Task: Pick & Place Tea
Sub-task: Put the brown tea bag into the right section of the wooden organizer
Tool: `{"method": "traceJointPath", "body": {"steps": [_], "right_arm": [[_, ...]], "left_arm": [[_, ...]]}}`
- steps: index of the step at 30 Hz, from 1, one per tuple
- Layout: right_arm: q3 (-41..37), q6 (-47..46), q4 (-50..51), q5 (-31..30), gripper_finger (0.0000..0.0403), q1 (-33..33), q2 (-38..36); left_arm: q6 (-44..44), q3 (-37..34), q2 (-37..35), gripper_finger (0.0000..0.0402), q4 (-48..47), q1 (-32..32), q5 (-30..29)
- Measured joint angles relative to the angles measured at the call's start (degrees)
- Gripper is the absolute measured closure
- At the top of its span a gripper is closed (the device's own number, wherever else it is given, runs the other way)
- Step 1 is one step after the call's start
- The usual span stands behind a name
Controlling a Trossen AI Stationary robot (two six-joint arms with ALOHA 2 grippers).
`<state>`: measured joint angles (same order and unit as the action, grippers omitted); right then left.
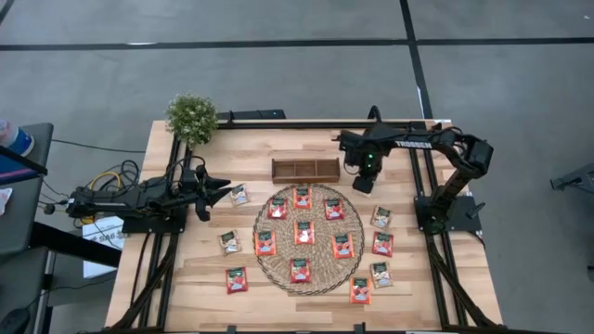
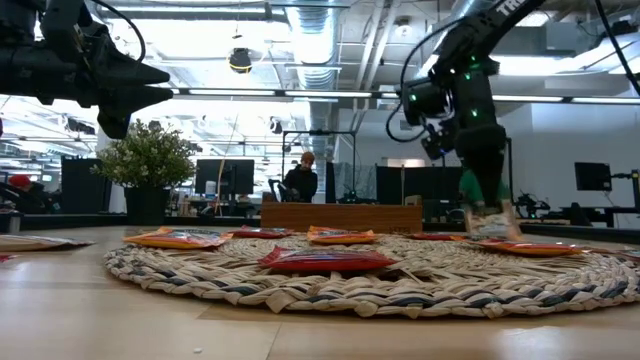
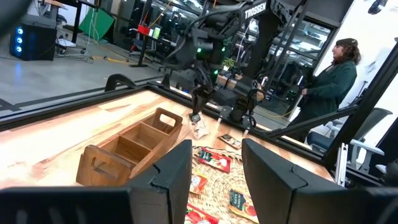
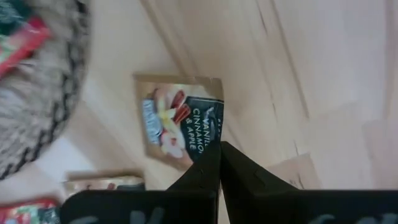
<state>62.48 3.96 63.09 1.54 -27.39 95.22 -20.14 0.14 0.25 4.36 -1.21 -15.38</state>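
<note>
Right gripper (image 4: 219, 163), fingers pinched together on the dark top edge of a pale tea sachet (image 4: 180, 121), which hangs below them clear of the table. In the overhead view this gripper (image 1: 364, 179) sits just beside the right end of the wooden compartment tray (image 1: 305, 169) and just beyond the far rim of the round woven mat (image 1: 353, 255). More sachets lie flat on the mat and on the bare table (image 1: 464, 278) around it. Left gripper (image 3: 216, 163), fingers apart and empty, waits well away at the table's opposite side.

Step in hand, by judgement: carrying a picked sachet toward the tray. The next move calls for centring it over a compartment, lowering, then releasing.
</note>
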Motion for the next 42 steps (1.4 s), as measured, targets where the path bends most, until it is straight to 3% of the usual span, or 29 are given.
{"method": "traceJointPath", "body": {"steps": [15,23,42], "right_arm": [[16.2,0.5,8.3,-2.2,0.0403,8.9,-0.1],[23.9,0.6,10.0,-6.4,0.0403,12.0,-0.1],[32.4,10.3,6.5,-11.2,0.0403,11.0,6.9]], "left_arm": [[0.0,0.0,0.0,0.0269,0.0,0.0,0.0],[0.0,0.0,0.0,0.0269,0.0,0.0,0.0],[0.1,0.0,0.0,0.0269,0.0,0.0,0.5]]}}
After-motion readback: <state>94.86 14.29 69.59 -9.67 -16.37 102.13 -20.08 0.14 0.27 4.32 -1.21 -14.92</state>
